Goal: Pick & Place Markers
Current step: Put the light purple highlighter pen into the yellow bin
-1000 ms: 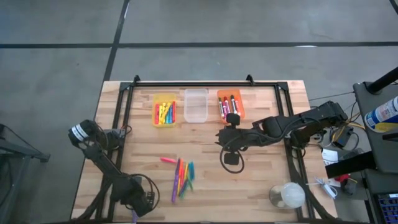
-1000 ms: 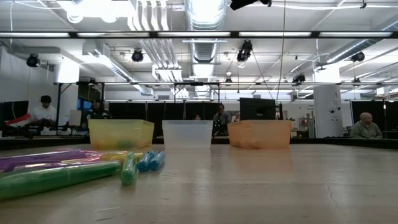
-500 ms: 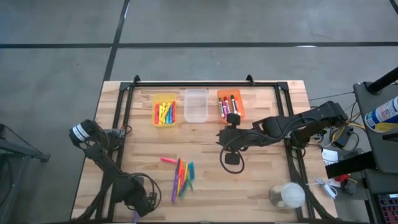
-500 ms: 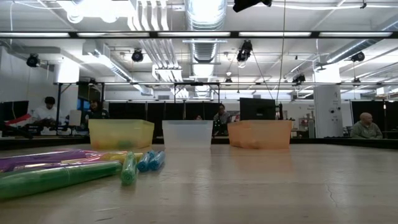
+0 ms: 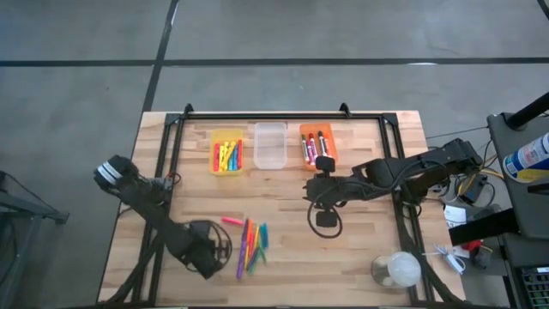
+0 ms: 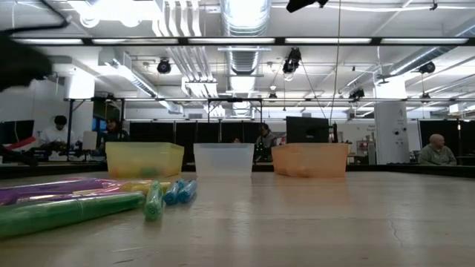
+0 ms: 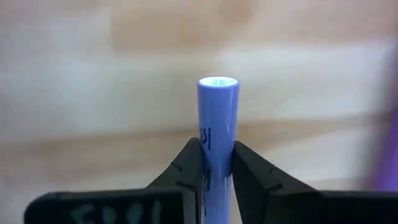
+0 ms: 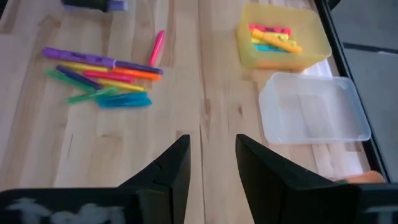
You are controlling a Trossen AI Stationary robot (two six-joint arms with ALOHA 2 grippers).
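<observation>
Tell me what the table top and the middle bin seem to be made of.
Table top: pale wood planks, matte, judging by visible grain and seams. Middle bin: probably clear plastic, slightly frosted; the wood shows through its walls.

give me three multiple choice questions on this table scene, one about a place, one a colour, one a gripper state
1. Where is the clear bin?
A. between the yellow bin and orange bin
B. beside the loose markers
C. under the left arm

2. What colour is the marker in the left gripper?
A. red
B. blue-purple
C. yellow

3. What state is the right gripper in?
A. shut on a marker
B. open and empty
C. shut on a bin

Answers: 1 A, the high view shows it mid-row; 2 B, the left wrist view shows it; 3 B, bare wood shows between its fingers.
</observation>
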